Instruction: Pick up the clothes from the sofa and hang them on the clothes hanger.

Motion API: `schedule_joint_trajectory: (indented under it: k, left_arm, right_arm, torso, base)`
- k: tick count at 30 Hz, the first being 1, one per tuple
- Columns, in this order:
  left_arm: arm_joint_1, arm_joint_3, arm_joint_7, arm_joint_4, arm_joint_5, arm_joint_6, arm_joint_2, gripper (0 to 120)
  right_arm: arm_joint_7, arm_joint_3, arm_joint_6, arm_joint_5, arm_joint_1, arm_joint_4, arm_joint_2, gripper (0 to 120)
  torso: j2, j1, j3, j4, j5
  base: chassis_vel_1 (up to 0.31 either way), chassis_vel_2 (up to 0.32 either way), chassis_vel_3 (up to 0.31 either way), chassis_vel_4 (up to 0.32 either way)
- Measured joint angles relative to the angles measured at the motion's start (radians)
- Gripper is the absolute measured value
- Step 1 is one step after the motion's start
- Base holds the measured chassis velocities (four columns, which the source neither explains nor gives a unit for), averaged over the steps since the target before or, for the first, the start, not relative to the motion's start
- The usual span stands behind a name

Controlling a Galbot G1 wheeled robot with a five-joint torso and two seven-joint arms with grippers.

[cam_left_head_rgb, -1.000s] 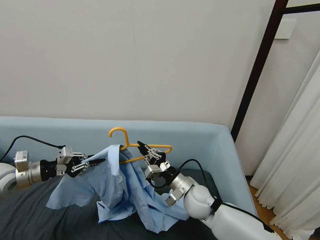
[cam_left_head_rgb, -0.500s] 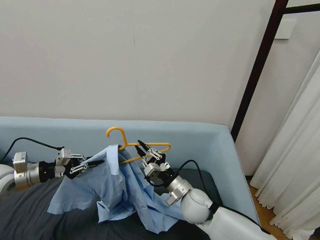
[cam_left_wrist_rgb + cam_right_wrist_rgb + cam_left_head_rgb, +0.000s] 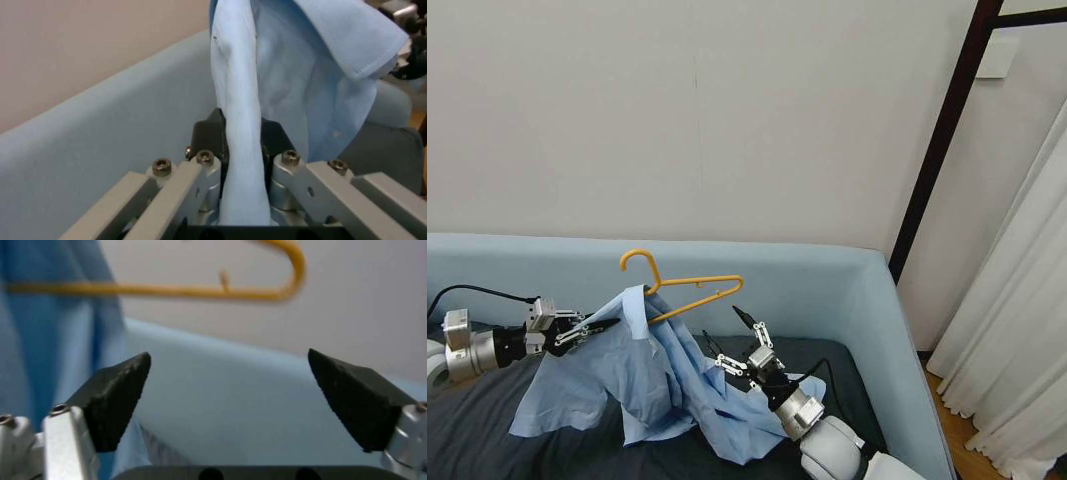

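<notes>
Left gripper [image 3: 603,326]: fingers pinched on a fold of the light blue shirt [image 3: 662,375] near the collar. Shirt is draped over one arm of the yellow hanger [image 3: 689,292], tail resting on the sofa [image 3: 847,285]. Likely light, limp and prone to sliding, so best held at the collar or a shoulder seam. Right gripper [image 3: 730,335]: below the hanger's bare arm, fingers spread, empty.

left gripper [image 3: 605,324] jaws clamped, right gripper [image 3: 721,323] jaws apart

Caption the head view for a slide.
Over the sofa, left gripper pinches a blue shirt draped on a yellow hanger; right gripper open below it.
</notes>
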Motion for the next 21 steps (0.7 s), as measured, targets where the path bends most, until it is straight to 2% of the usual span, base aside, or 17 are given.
schedule_joint_trajectory:
  k: [2, 3, 4, 7, 12, 21]
  left_arm:
    - [-0.001, -0.005, 0.0, 0.017, -0.004, -0.008, 0.007, 8]
    - [-0.001, -0.012, 0.003, 0.04, -0.012, -0.018, 0.015, 8]
    - [-0.001, -0.012, 0.003, 0.04, -0.012, -0.018, 0.015, 8]
    - [-0.001, -0.021, 0.009, 0.052, -0.022, -0.023, 0.027, 8]
    - [0.0, -0.025, 0.014, 0.056, -0.029, -0.029, 0.038, 8]
    - [-0.001, -0.026, 0.024, 0.062, -0.027, -0.04, 0.027, 8]
  right_arm:
    - [0.028, 0.007, -0.09, 0.083, 0.006, -0.026, 0.031, 98]
    - [0.041, 0.018, -0.179, 0.178, 0.019, -0.06, 0.08, 100]
    - [0.041, 0.018, -0.179, 0.178, 0.019, -0.06, 0.08, 100]
    - [0.002, 0.029, -0.224, 0.25, 0.032, -0.121, 0.146, 100]
    - [-0.11, 0.041, -0.214, 0.26, 0.045, -0.184, 0.2, 100]
    - [-0.208, 0.019, -0.156, 0.246, 0.038, -0.224, 0.235, 100]
  torso:
    - [0.0, 0.0, 0.0, 0.0001, 0.0001]
    - [0.0, 0.0, 0.0, 0.0005, 0.0]
    - [0.0, 0.0, 0.0, 0.0005, 0.0]
    - [0.0, 0.0, 0.0, 0.0005, 0.0]
    - [0.0, 0.0, 0.0, 0.0003, 0.0]
    - [0.0, 0.0, 0.0, 0.0002, 0.0]
  base:
    - [0.0, 0.0, 0.0, 0.0]
    - [0.0, 0.0, 0.0, 0.0]
    - [0.0, 0.0, 0.0, 0.0]
    - [0.0, 0.0, 0.0, 0.0]
    - [0.0, 0.0, 0.0, 0.0]
    - [0.0, 0.0, 0.0, 0.0]
